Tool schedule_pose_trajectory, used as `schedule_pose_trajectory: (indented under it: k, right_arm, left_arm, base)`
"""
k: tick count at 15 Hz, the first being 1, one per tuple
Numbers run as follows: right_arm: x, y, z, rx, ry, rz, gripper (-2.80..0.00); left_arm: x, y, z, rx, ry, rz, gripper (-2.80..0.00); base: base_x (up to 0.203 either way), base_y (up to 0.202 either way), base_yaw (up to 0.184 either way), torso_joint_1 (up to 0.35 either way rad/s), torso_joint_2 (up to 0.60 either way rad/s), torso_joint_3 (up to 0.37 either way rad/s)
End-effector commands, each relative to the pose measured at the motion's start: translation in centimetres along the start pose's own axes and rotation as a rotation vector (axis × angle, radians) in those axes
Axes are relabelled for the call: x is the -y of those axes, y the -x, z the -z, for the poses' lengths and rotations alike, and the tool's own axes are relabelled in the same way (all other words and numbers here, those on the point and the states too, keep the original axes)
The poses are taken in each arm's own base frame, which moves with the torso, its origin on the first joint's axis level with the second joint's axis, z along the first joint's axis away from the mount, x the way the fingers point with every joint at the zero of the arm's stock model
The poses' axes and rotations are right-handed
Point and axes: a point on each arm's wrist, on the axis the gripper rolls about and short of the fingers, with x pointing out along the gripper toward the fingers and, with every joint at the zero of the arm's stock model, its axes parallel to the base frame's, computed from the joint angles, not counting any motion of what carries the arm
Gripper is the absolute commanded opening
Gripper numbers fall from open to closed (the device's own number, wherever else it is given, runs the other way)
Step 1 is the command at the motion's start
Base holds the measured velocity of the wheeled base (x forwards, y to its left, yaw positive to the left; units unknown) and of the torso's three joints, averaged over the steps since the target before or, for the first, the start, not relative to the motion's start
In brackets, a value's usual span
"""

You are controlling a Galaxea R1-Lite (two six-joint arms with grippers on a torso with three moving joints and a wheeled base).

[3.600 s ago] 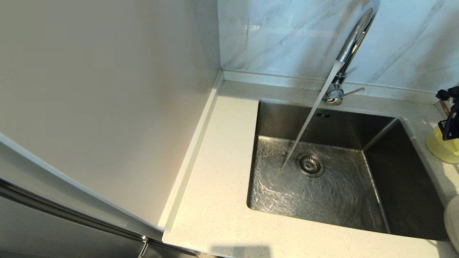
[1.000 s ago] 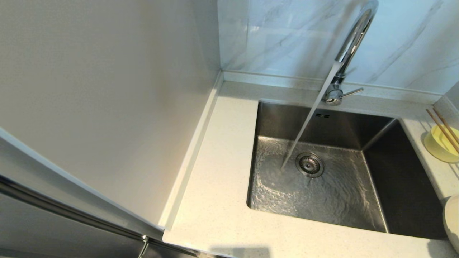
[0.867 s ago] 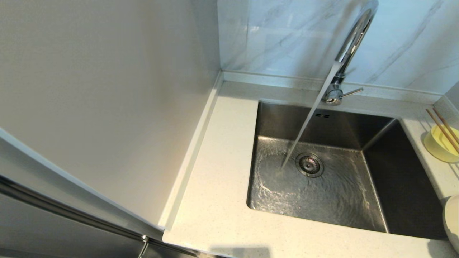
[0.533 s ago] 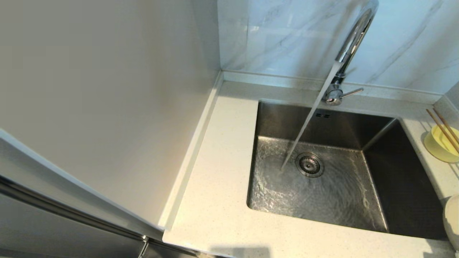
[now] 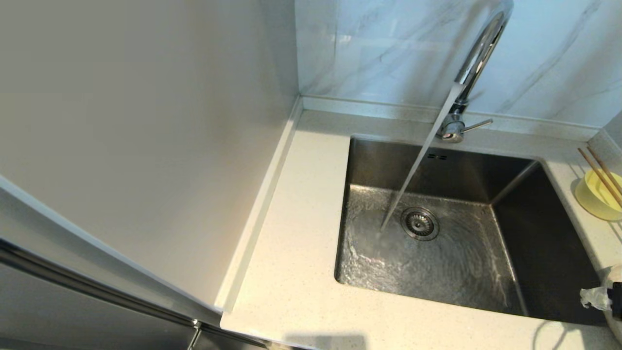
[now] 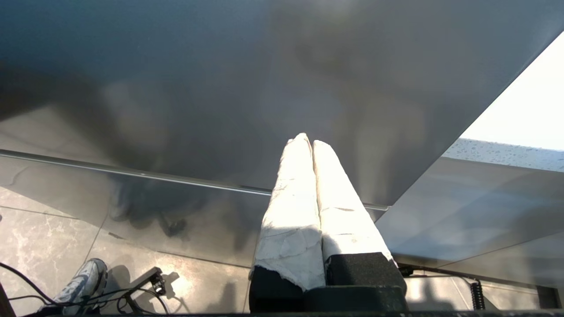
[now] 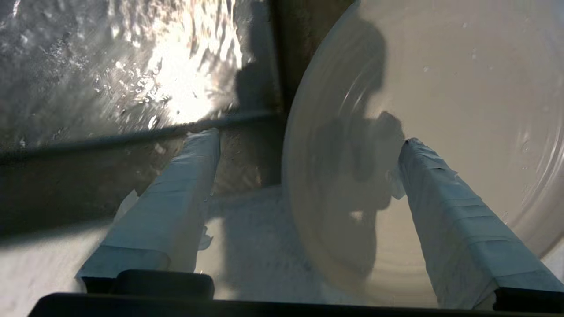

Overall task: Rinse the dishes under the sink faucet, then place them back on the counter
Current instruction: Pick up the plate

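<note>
Water runs from the chrome faucet (image 5: 478, 53) into the steel sink (image 5: 549, 243). The pale-yellow bowl (image 5: 595, 197) stands on the counter (image 5: 301, 253) right of the sink, with the brown chopsticks (image 5: 600, 176) lying across it. The off-white plate (image 7: 462, 79) rests on the counter at the sink's near right corner. My right gripper (image 7: 307, 138) is open and straddles the plate's rim, one finger over the plate and the other over the counter by the sink edge. In the head view only one taped finger (image 5: 594, 297) shows. My left gripper (image 6: 308, 141) is shut and empty, parked low beside the cabinet front.
A tall pale wall panel (image 5: 146, 146) closes off the counter's left side. Marble tiles rise behind the low back edge (image 5: 388, 109). The faucet's thin lever (image 5: 478, 125) points right. The drain strainer (image 5: 419, 223) sits mid-basin.
My right gripper left the bowl and went out of the head view. It has now come back in at the lower right, over the plate. Water keeps running.
</note>
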Motion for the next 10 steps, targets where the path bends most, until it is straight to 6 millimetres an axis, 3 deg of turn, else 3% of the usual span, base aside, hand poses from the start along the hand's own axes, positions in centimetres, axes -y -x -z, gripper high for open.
schedule_pose_trajectory:
  k: [1, 8, 9, 10]
  right_arm:
    - [0.0, -1.9, -0.3, -0.039, 0.001, 0.023, 0.0]
    - [0.3, -3.0, -0.6, -0.012, 0.003, 0.086, 0.0]
    - [0.3, -3.0, -0.4, -0.021, 0.017, 0.086, -1.96]
    - [0.3, -3.1, -0.3, -0.025, 0.02, 0.087, -2.8]
  left_arm:
    - [0.0, 0.0, 0.0, 0.0, 0.0, 0.0, -2.8]
    - [0.0, 0.0, 0.0, 0.0, 0.0, 0.0, -2.8]
    - [0.0, 0.0, 0.0, 0.0, 0.0, -0.001, -2.8]
    - [0.0, 0.0, 0.0, 0.0, 0.0, -0.001, -2.8]
  base:
    - [0.0, 0.0, 0.0, 0.0, 0.0, 0.0]
    - [0.0, 0.0, 0.0, 0.0, 0.0, 0.0]
    - [0.0, 0.0, 0.0, 0.0, 0.0, 0.0]
    - [0.0, 0.0, 0.0, 0.0, 0.0, 0.0]
